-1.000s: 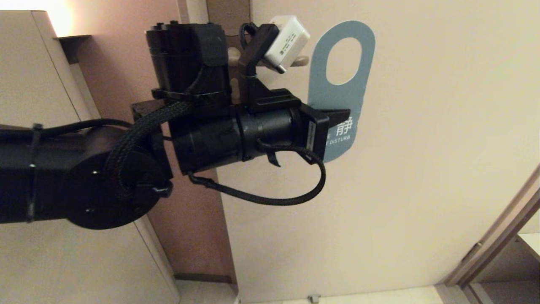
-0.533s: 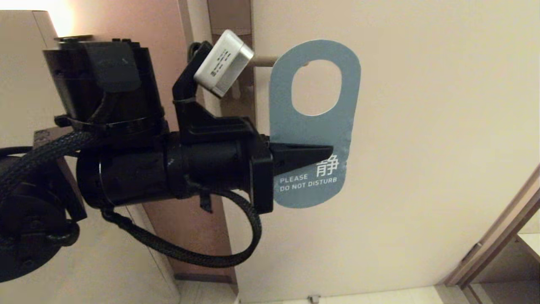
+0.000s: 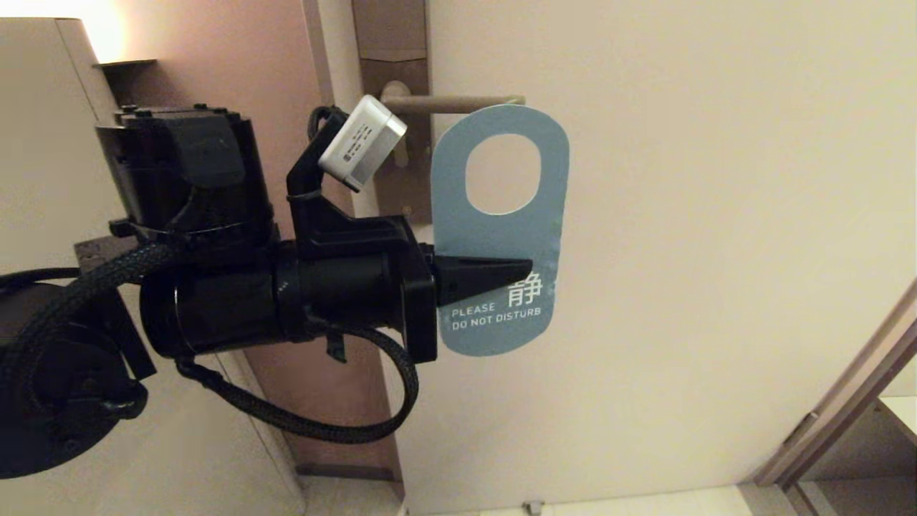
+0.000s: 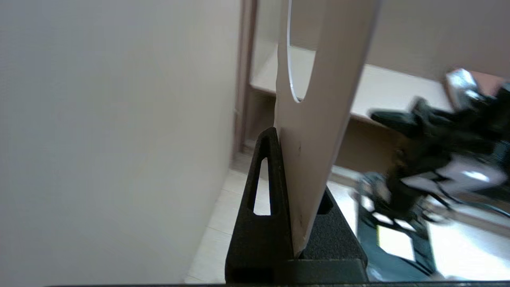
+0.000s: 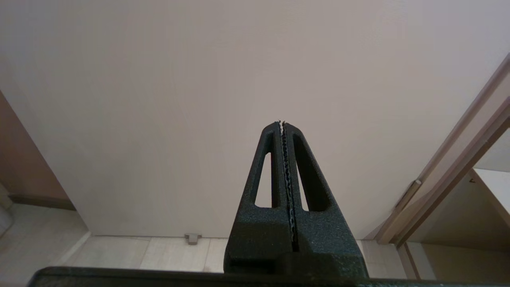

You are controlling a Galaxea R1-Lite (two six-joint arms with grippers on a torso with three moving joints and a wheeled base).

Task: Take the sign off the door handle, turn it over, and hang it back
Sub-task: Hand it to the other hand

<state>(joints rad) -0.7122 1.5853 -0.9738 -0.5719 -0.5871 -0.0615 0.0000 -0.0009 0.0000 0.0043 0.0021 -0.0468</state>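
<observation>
Hanging almost upright in the head view, the sign [image 3: 499, 236] keeps its long axis near vertical, leaning slightly, with the oval hole at the top and the teal face reading "PLEASE DO NOT DISTURB" turned toward the camera. Its rounded top sits just below the door handle [image 3: 458, 104], a level lever bar reaching to the right from a brown backplate [image 3: 396, 107]; the hole is not around the bar. The left pincer [image 3: 526, 269] comes in level from the left and is pinched on the sign's lower half, just above the lettering, in front of the pale door [image 3: 716, 251].

From the left wrist view, the sign [image 4: 314, 131] is seen nearly edge-on, off-white face showing, rising out from between the left pincer [image 4: 285, 143] fingers, which are pressed onto it from both sides.

From the right wrist view, the right pincer [image 5: 283, 124] is pressed together on nothing, pointing at the door [image 5: 159, 99] above a tiled floor [image 5: 159, 253].
</observation>
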